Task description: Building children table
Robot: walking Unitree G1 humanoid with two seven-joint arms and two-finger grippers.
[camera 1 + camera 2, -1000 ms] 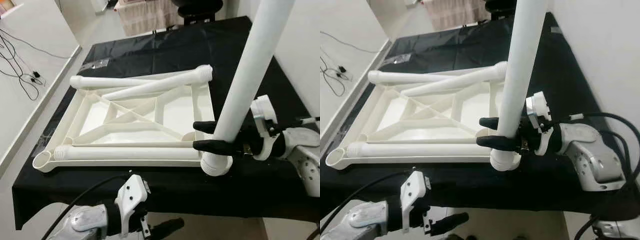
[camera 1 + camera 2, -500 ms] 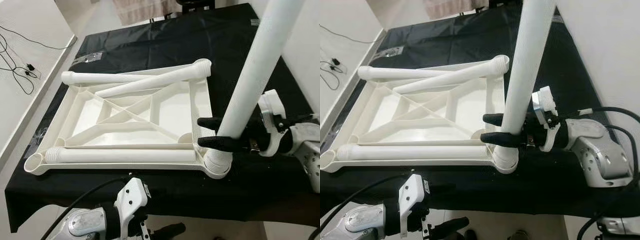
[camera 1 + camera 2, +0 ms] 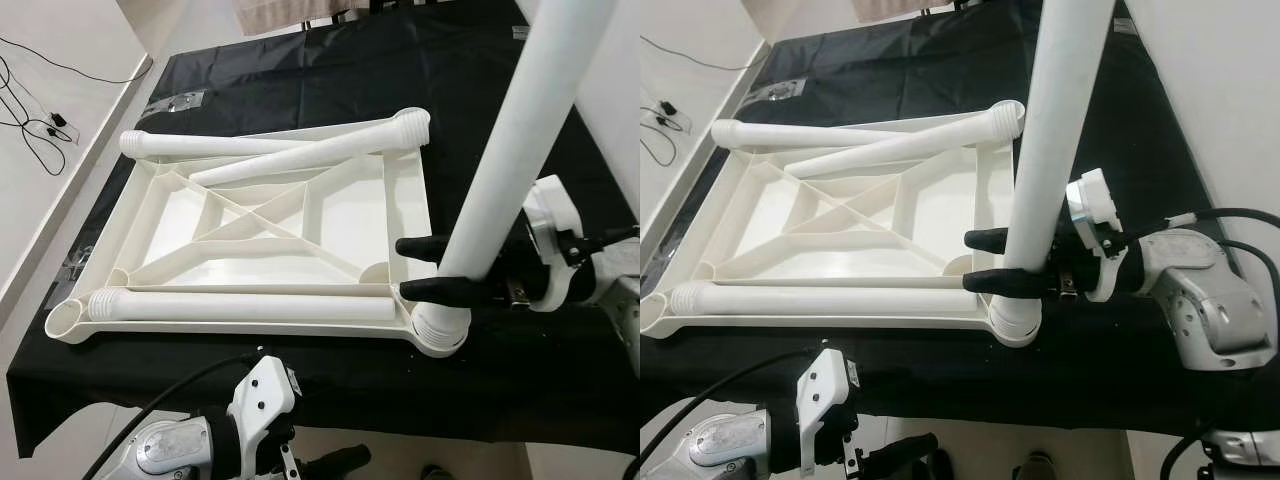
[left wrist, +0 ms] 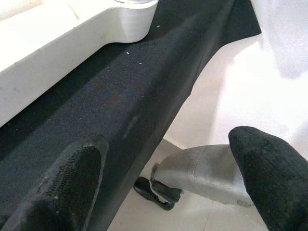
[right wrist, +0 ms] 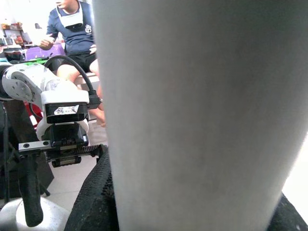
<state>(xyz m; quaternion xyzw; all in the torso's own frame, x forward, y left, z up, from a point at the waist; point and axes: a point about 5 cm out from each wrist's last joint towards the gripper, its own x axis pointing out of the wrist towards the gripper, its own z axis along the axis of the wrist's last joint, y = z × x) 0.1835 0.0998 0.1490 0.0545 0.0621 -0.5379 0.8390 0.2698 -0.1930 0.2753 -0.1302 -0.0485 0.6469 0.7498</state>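
From the head camera I see the white tabletop frame (image 3: 270, 240) lying upside down on the black-covered counter (image 3: 330, 80), with three loose white legs resting on it: one along its near edge (image 3: 240, 307) and two crossing at the far edge, toward 12 o'clock. My right pincer (image 3: 418, 268) is at about 3 o'clock, its two black fingers clamped on either side of the upright leg (image 3: 510, 160), which stands slightly tilted with its threaded foot seated in the frame's near right corner socket (image 3: 437, 330). The right wrist view adds what the head view cannot: the leg's pale shaft up close (image 5: 202, 110), the finger pads (image 5: 96, 197) pressed against it, my left arm's pincer mount (image 5: 62, 125) beyond, and a seated person in a dark shirt (image 5: 77, 29) in the background. My left pincer (image 4: 168, 168) hangs at 6 o'clock below the counter edge; its wrist view shows its fingers (image 4: 72, 183) spread apart and empty, the frame's corner (image 4: 130, 19) above the black cloth, and a black caster wheel on the floor (image 4: 154, 192).
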